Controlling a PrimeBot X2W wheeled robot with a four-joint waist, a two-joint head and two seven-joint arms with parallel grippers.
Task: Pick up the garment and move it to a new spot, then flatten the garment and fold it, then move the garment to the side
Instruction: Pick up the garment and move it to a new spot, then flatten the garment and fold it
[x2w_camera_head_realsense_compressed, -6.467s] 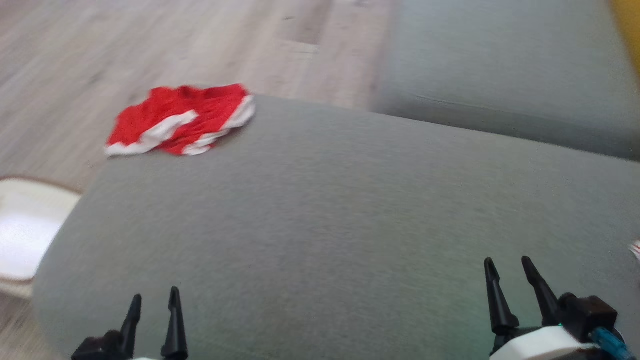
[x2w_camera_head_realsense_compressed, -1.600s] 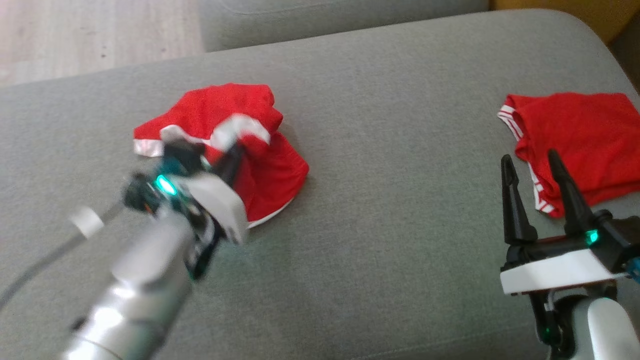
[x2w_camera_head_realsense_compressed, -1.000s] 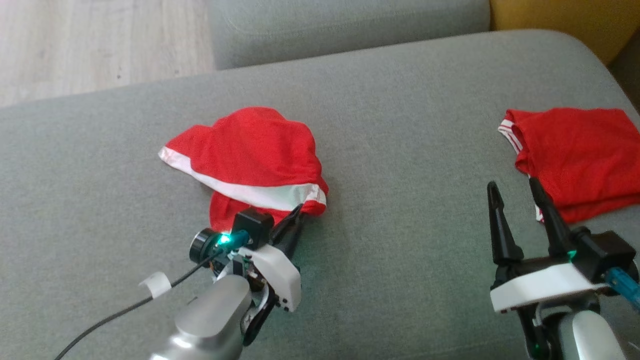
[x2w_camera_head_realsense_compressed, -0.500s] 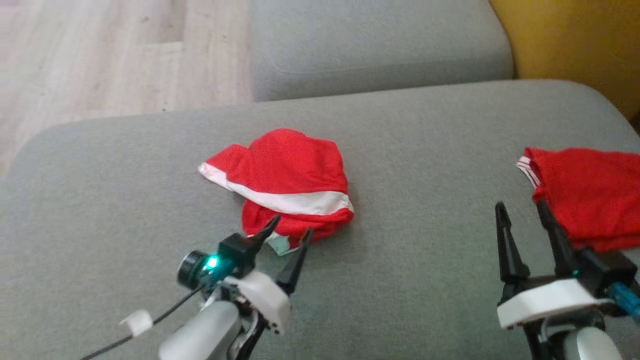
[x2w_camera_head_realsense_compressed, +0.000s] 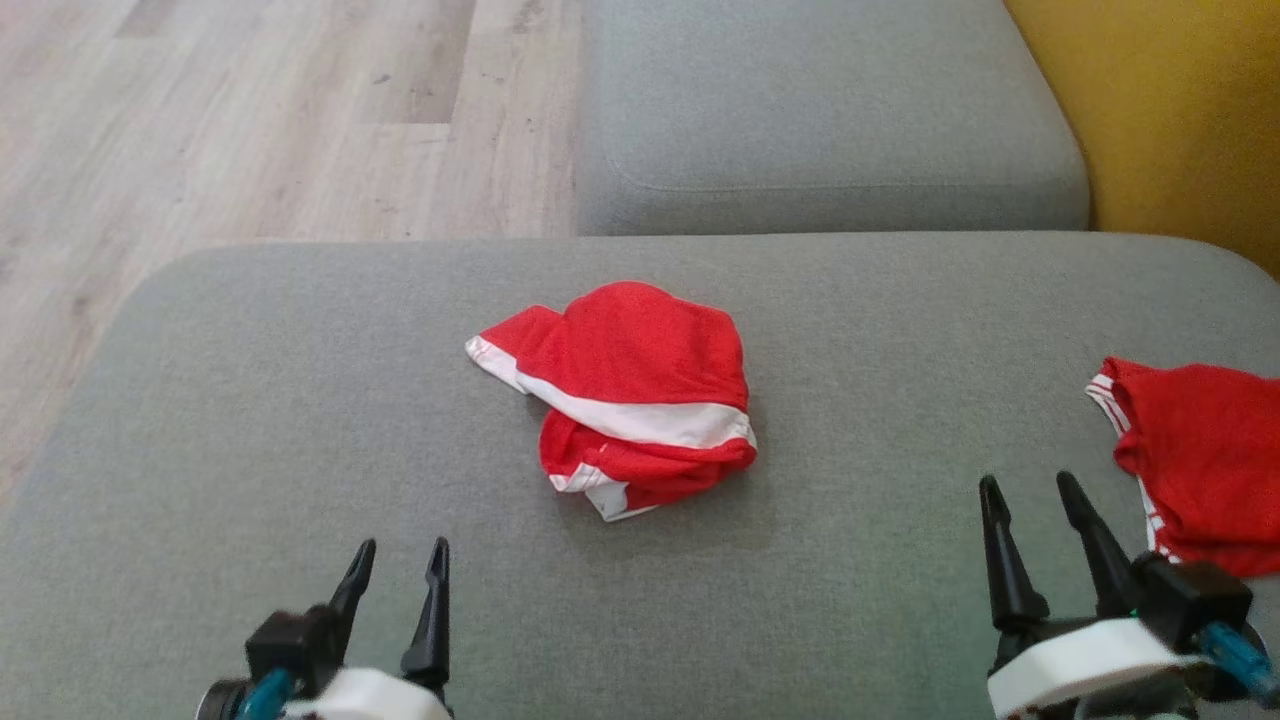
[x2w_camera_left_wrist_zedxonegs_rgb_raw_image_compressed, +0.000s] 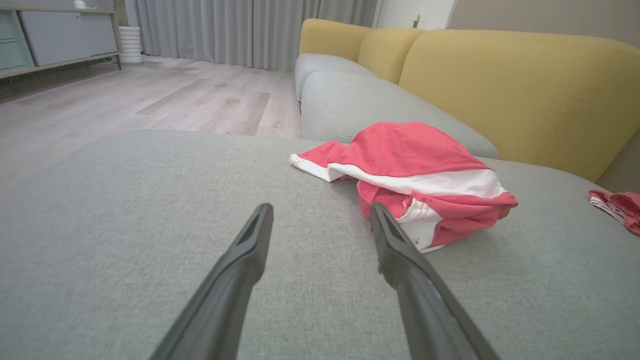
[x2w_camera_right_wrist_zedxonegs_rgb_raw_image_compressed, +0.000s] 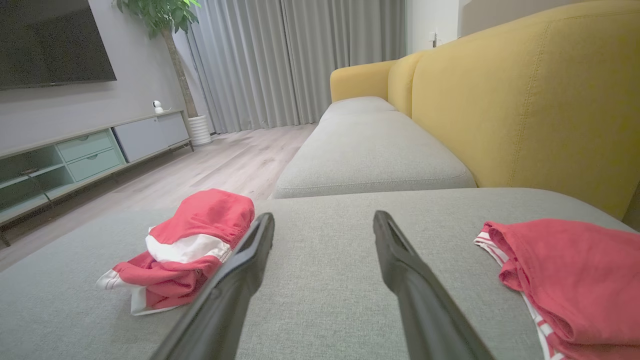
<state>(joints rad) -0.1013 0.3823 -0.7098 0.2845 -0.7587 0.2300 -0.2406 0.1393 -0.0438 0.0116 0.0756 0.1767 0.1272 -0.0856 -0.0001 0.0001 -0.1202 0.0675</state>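
The garment (x2w_camera_head_realsense_compressed: 627, 397), red with white bands, lies crumpled in a heap in the middle of the grey sofa cushion (x2w_camera_head_realsense_compressed: 300, 400). It also shows as the garment (x2w_camera_left_wrist_zedxonegs_rgb_raw_image_compressed: 415, 180) and the garment (x2w_camera_right_wrist_zedxonegs_rgb_raw_image_compressed: 185, 245) in the wrist views. My left gripper (x2w_camera_head_realsense_compressed: 397, 560) is open at the lower left, pulled back from the heap, nothing between its fingers. My right gripper (x2w_camera_head_realsense_compressed: 1030, 498) stands open at the lower right, empty. In the left wrist view the left gripper (x2w_camera_left_wrist_zedxonegs_rgb_raw_image_compressed: 320, 210) points past the garment's left edge.
A second red garment (x2w_camera_head_realsense_compressed: 1200, 460) with white stripes lies at the cushion's right edge, close to my right gripper. Another grey seat cushion (x2w_camera_head_realsense_compressed: 820, 110) lies beyond, a yellow backrest (x2w_camera_head_realsense_compressed: 1180, 110) on the right, wooden floor (x2w_camera_head_realsense_compressed: 250, 120) on the left.
My left gripper let go of the garment, opened and drew back toward the lower left. The garment stays in a heap at mid-cushion. The head camera has shifted too.
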